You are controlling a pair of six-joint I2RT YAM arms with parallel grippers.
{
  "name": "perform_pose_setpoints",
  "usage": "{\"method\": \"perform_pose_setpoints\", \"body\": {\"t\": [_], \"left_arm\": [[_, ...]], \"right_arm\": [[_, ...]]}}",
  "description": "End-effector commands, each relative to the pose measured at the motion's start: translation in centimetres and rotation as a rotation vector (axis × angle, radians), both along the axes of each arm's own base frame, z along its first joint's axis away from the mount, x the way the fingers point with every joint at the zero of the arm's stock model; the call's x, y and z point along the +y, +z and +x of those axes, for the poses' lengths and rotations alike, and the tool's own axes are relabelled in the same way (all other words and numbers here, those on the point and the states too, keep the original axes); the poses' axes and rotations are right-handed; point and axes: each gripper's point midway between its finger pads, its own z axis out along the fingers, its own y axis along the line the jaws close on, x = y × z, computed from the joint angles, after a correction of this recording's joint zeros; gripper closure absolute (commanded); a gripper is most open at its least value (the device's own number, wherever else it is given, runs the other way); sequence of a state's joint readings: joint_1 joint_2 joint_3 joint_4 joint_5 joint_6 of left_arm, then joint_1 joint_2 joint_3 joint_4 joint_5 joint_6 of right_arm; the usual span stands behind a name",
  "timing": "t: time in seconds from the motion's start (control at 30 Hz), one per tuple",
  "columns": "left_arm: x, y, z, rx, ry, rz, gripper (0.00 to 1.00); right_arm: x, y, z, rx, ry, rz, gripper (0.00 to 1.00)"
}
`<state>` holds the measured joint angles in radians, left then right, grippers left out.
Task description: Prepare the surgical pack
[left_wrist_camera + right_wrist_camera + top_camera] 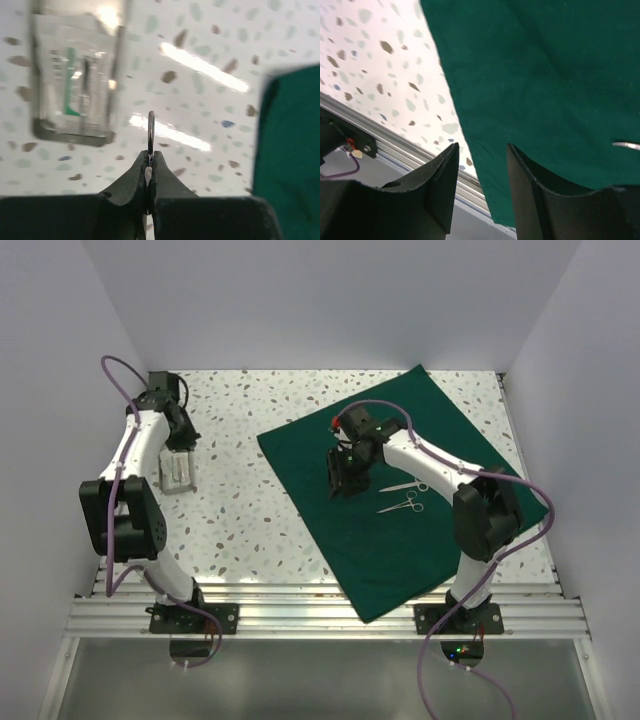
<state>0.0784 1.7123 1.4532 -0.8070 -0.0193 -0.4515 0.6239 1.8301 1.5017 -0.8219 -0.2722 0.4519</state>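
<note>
The dark green cloth drape (400, 540) lies spread flat on the speckled table, right of centre. Two silver instruments (402, 506) rest on it. My right gripper (345, 475) hovers over the drape (545, 75), open, with nothing between its fingers (481, 147). An instrument tip (626, 145) shows at the right edge. At the far left stands a small steel tray (178, 472) holding a white packet (70, 80). My left gripper (150, 152) is above the table beside the tray (70, 135), shut on a thin steel instrument (151, 127) that sticks out edge-on past the tips.
An aluminium rail (320, 610) runs along the table's near edge and also shows under the right gripper (395, 145). White walls close in the table on the left, back and right. The drape's left edge (290, 160) lies to the right of the left gripper.
</note>
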Motion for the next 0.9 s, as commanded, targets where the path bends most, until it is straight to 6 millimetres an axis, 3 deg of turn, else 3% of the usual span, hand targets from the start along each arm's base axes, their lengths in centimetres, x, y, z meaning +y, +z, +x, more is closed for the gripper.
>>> {"method": "perform_pose_setpoints", "body": {"t": [0.0, 0.17, 0.3, 0.53, 0.6, 0.73, 0.8, 0.87], "left_arm": [[6.8, 1.6, -0.7, 0.045, 0.057, 0.344, 1.00], [11.2, 1.0, 0.8, 0.113, 0.105, 0.471, 1.00], [13.0, -1.2, 2.0, 0.178, 0.099, 0.501, 1.00], [13.2, -3.5, 3.7, 0.218, 0.081, 0.478, 0.99], [13.2, -4.2, 3.8, 0.232, 0.080, 0.475, 0.92], [12.6, -4.5, 3.7, 0.233, 0.078, 0.449, 0.64], [12.3, -4.2, 3.3, 0.225, 0.083, 0.434, 0.60], [12.2, -3.8, 2.6, 0.224, 0.091, 0.430, 0.49]], "right_arm": [[-1.0, 0.8, -1.3, -0.003, 0.017, 0.014, 0.53], [-2.6, -0.5, -2.0, 0.036, -0.002, 0.000, 0.53], [-3.9, -0.8, -1.3, 0.052, -0.051, 0.015, 0.53], [-4.6, -0.7, -0.1, 0.060, -0.095, 0.027, 0.53], [-4.5, -0.8, 0.1, 0.068, -0.105, 0.032, 0.53], [-4.6, -0.9, 0.6, 0.086, -0.143, 0.046, 0.53], [-4.9, -1.0, 1.2, 0.093, -0.174, 0.056, 0.53], [-5.3, -1.1, 1.9, 0.102, -0.218, 0.047, 0.53]]}}
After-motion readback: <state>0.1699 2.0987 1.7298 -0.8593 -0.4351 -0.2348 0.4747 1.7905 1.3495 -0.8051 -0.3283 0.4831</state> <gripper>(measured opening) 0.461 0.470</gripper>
